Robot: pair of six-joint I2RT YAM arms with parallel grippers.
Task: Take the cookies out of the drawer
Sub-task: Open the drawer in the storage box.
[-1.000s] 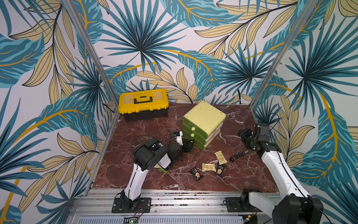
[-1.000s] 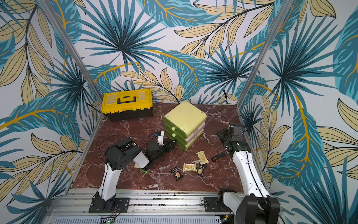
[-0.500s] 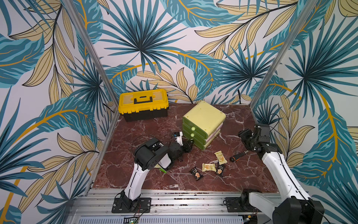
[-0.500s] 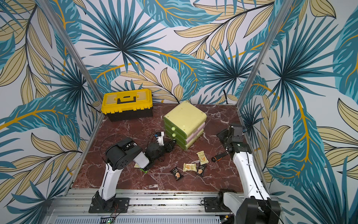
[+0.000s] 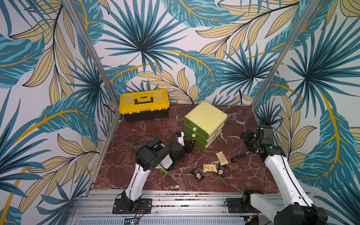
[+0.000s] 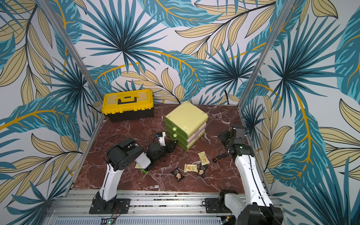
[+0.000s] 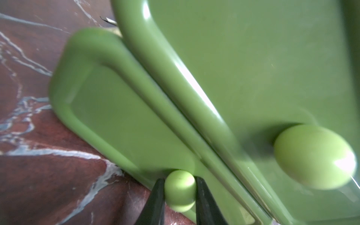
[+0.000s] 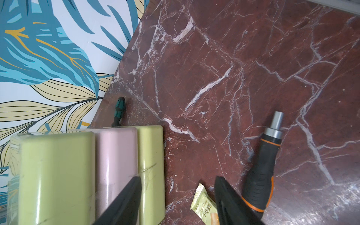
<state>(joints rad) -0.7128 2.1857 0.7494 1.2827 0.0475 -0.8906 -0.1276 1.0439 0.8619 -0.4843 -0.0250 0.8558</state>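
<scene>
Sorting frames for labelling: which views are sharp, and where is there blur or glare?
Left wrist view: drawer fronts soft and smeared, free knob blurred with a glare spot, gripped knob sharper. Right wrist view: crisp screwdriver, sheen on the table. Both top views: evenly lit, sharp.

The left gripper (image 7: pixel 179 179) has its two black tapered fingers (image 7: pixel 155 202) pressed against opposite sides of a small pale-green round plastic knob (image 7: pixel 179 191), one at the knob's nine o'clock, one at its three o'clock, with no gap showing. The knob stands out from a glossy green plastic drawer front (image 7: pixel 116 116) with rounded corners, spreading toward its eleven o'clock. Across a narrow seam, at two o'clock, lies a second green drawer front (image 7: pixel 253 58) bearing a blurred pale-green oval knob (image 7: pixel 313 156). From seven to ten o'clock runs a dark red marble tabletop with white veins (image 7: pixel 39 175). A thin dark-and-white sliver (image 7: pixel 109 19) pokes out by the seam near eleven o'clock; what it is cannot be told
</scene>
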